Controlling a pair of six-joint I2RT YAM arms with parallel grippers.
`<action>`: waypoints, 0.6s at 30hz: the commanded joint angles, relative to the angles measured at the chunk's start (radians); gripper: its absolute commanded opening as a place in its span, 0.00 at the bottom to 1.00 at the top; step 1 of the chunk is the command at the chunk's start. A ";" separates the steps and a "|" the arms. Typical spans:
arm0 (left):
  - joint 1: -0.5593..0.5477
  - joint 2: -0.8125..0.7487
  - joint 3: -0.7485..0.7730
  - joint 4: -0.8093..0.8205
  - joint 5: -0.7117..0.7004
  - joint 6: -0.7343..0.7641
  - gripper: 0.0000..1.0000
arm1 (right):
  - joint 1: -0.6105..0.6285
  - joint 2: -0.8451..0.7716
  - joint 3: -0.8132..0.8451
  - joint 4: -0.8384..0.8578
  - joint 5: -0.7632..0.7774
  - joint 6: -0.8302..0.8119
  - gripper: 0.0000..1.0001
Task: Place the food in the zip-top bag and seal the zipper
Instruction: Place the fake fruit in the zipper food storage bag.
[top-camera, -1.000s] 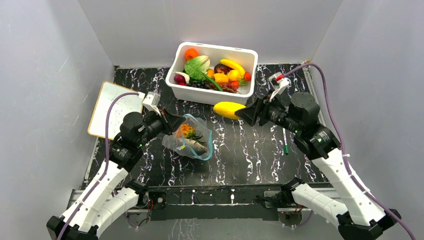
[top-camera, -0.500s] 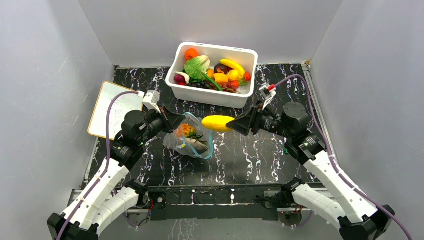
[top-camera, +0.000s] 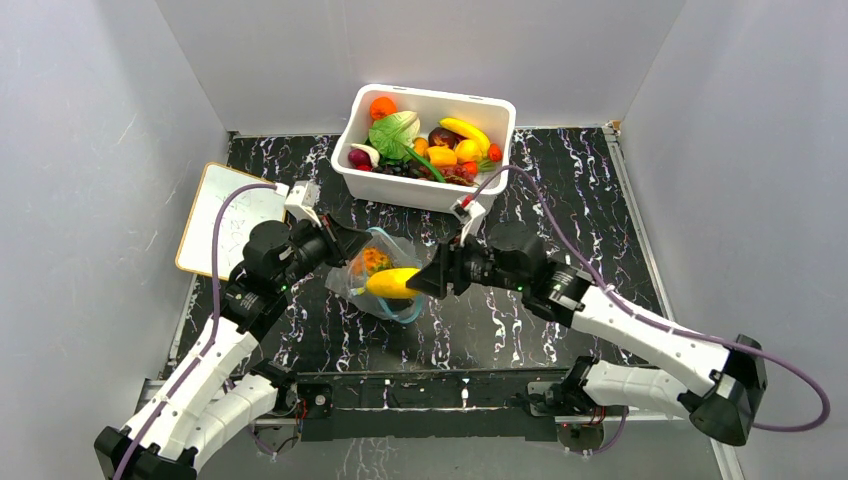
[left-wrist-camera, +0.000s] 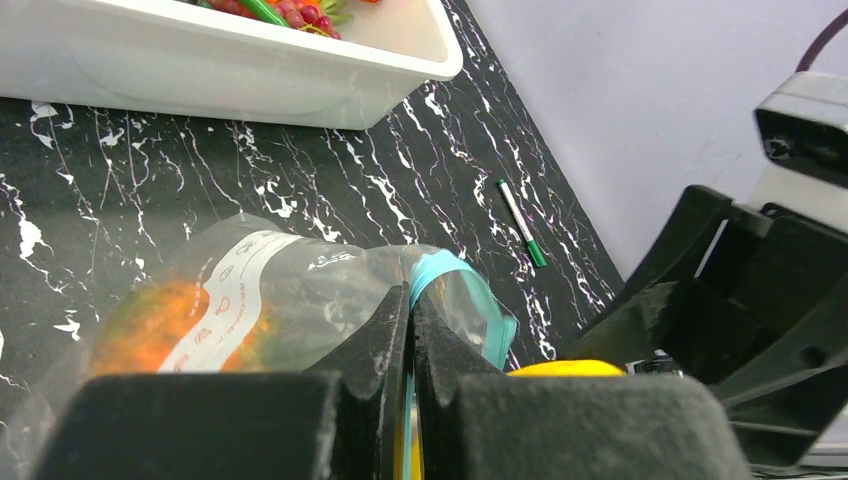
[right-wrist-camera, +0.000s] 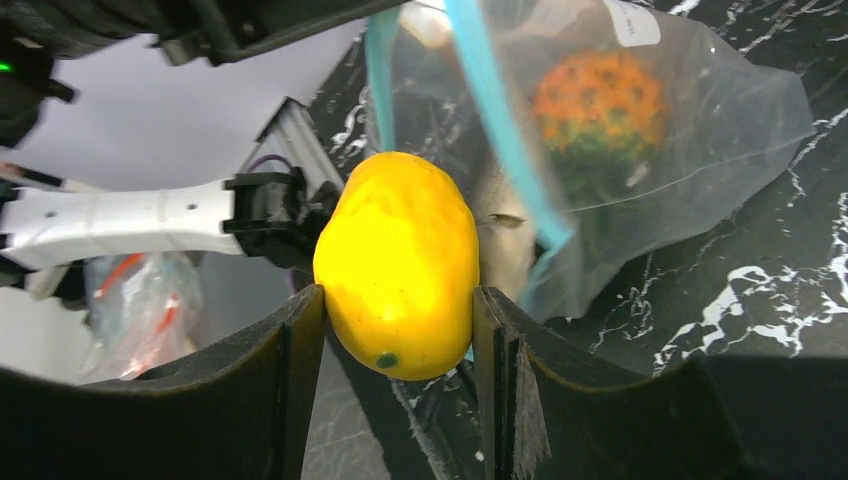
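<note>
One yellow fruit (top-camera: 392, 283), lengthwise toward bag (right-wrist-camera: 700, 110)

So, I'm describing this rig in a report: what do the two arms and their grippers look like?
The left arm and right arm have white shell links with black motor joints, and a purple cable loops along each. The left gripper and right gripper are black, with broad wedge-shaped fingers; a small white block sits on each wrist.
</note>
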 joint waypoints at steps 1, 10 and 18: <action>-0.003 -0.033 0.046 0.022 0.039 -0.035 0.00 | 0.060 0.044 0.070 0.055 0.203 -0.069 0.27; -0.003 -0.046 0.061 -0.024 0.087 -0.077 0.00 | 0.148 0.170 0.104 0.052 0.476 -0.185 0.26; -0.004 -0.038 0.054 -0.027 0.116 -0.088 0.00 | 0.161 0.185 0.035 0.210 0.493 -0.234 0.26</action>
